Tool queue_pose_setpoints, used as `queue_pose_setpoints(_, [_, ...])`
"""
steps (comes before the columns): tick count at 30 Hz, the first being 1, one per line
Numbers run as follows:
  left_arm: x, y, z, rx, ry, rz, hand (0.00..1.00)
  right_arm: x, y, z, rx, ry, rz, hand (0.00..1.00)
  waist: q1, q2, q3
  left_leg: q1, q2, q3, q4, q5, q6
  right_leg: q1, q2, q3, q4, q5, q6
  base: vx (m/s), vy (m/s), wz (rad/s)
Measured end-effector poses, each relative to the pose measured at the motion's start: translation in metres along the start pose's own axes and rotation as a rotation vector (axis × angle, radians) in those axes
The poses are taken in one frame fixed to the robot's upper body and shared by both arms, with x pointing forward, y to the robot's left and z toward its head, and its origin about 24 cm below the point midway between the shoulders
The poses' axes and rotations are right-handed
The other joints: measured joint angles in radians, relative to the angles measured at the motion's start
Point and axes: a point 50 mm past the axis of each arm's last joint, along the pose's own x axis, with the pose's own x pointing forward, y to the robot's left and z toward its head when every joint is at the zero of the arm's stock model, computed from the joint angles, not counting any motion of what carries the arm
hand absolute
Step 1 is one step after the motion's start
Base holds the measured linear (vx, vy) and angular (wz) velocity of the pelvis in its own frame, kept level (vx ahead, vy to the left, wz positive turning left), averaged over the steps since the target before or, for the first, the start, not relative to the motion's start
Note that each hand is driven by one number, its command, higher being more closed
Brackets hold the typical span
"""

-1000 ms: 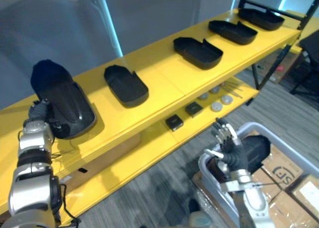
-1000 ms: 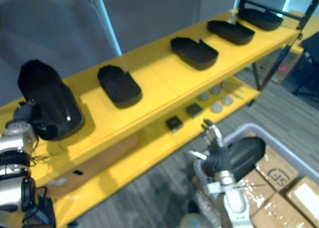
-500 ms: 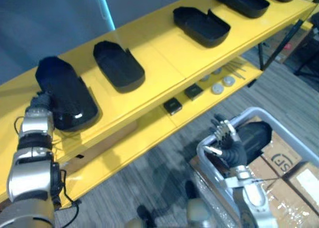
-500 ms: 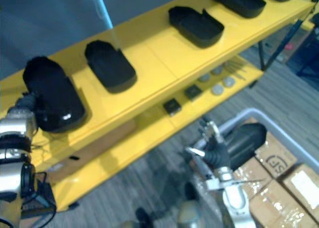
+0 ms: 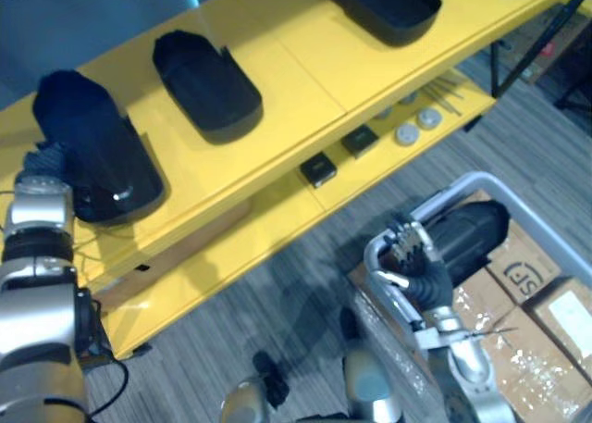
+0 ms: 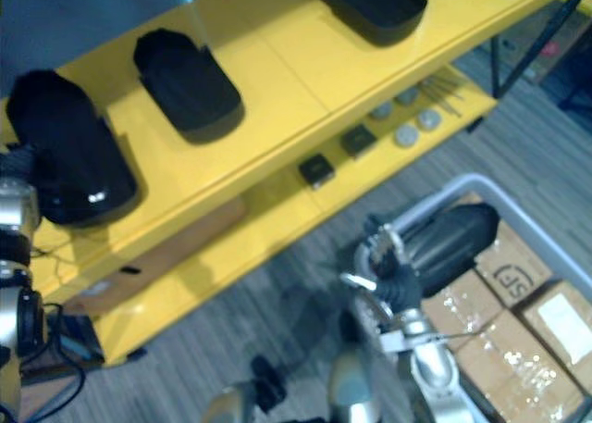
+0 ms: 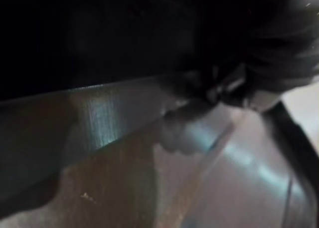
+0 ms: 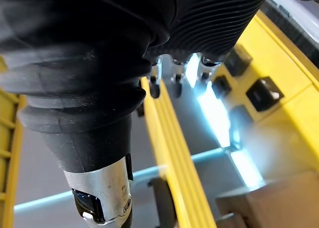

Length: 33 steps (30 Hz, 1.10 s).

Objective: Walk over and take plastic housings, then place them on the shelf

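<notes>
The left hand is at the far left end of the top shelf, against the left long side of the glossy housing. How it grips there cannot be told. That housing lies hollow side up, with its near end close to the shelf's front edge.

A narrow strip of bare yellow separates it from the second housing, which lies hollow side up and further back from the edge. A much wider bare stretch follows, up to the third housing, also hollow side up, at the top of the head views.

On the lower shelf, two small black squares sit near its front edge. Right of them are some grey discs and thin rods.

Open grey floor lies between the shelf and the grey bin.

The right hand hangs over the bin's near corner. Its fingers are side by side and loosely bent, its thumb stands apart, and it holds nothing. Just beside it, the housing in the bin lies along the bin's wall. Cardboard boxes sit to the right.
</notes>
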Motion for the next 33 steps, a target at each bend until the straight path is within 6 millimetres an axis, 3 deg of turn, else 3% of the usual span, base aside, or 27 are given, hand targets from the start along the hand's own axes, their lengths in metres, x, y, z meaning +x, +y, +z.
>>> queue_pose_setpoints(6, [-0.001,0.009,0.019,-0.033,-0.05,0.038,1.0,0.012,0.028,0.015,0.05,-0.087,0.201,0.0,0.01,-0.013,0.033,-0.05,0.002,-0.022,0.038,-0.006,0.006,-0.033,-0.004,-0.006,0.021,0.002,0.003,-0.06,0.012,0.07])
queue_pose_setpoints(12, [-0.005,0.003,0.039,-0.025,-0.098,0.023,1.0,0.017,0.039,0.015,0.059,-0.087,0.229,0.0,0.029,-0.016,0.045,-0.087,0.003,-0.054,0.058,-0.006,0.007,-0.046,-0.007,-0.031,0.03,0.002,0.003,-0.02,0.007,0.14])
queue_pose_setpoints(13, [-0.005,0.003,0.04,-0.034,-0.1,0.025,0.0,0.021,0.039,0.017,0.049,-0.1,0.222,0.0,0.03,-0.017,0.058,-0.091,0.003,-0.059,0.062,-0.007,0.008,-0.047,-0.008,-0.034,0.033,0.001,0.003,-0.02,0.011,0.07])
queue_pose_setpoints(28, [-0.013,0.011,0.072,-0.084,-0.229,0.193,0.0,0.023,0.041,0.012,0.042,-0.081,0.232,0.0,0.027,-0.018,0.082,-0.115,0.012,-0.063,0.091,-0.015,0.012,-0.066,-0.005,-0.032,0.051,0.0,0.002,-0.01,0.005,0.01])
queue_pose_setpoints(33, [-0.022,0.02,0.093,-0.163,-0.34,0.319,0.0,0.013,0.04,0.006,0.052,-0.047,0.226,0.0,0.026,-0.018,0.082,-0.113,0.018,-0.053,0.092,-0.018,0.013,-0.071,-0.004,-0.023,0.054,0.0,0.002,-0.01,0.004,-0.04])
